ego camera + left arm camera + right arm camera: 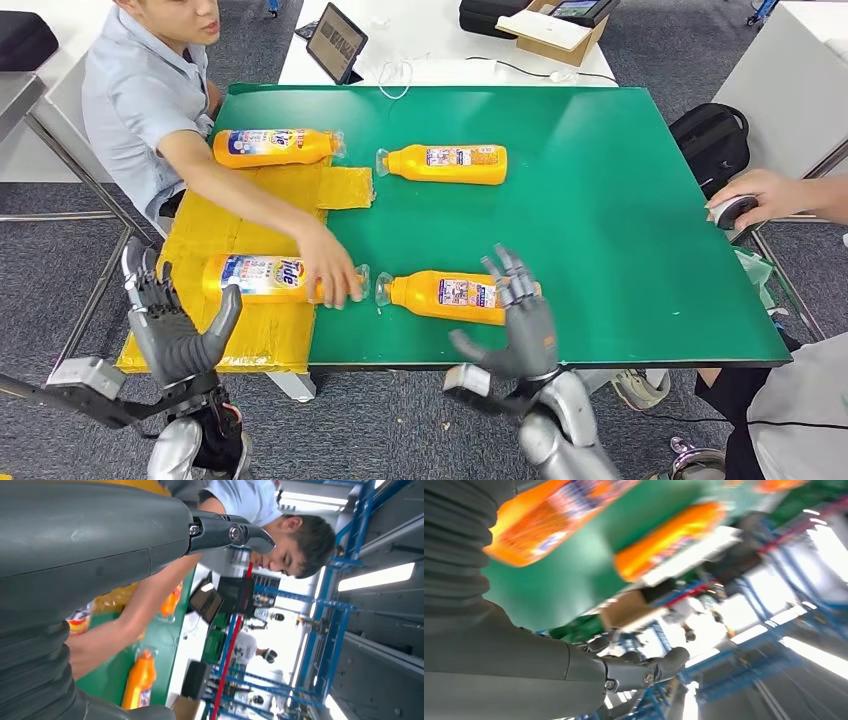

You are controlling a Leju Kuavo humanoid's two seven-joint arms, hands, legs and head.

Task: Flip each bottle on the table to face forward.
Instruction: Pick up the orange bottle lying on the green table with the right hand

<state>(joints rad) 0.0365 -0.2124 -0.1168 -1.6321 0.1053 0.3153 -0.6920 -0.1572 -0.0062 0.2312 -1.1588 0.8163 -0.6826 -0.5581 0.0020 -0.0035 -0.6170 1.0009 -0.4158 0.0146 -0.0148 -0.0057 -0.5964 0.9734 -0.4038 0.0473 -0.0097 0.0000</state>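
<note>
Head view: four orange bottles are seen lying on their sides on the green table [620, 200], two in a far row and two in a near row. The near right bottle [450, 295] lies with its cap toward the left, and the right hand [520, 320] is raised just at its near side with fingers spread apart and nothing held; whether the fingertips touch the bottle cannot be told. The near left bottle [262, 277] rests on a yellow mat [215, 230] and is touched at its cap end by a person's hand [330, 272]. The far left bottle [275, 147] lies at the mat's far edge, and the far right bottle [445, 163] lies on bare green surface. The left hand [175, 325] is held off the table's near left corner, fingers apart and empty. Another person's hand [760, 195] is rested at the table's right edge.
</note>
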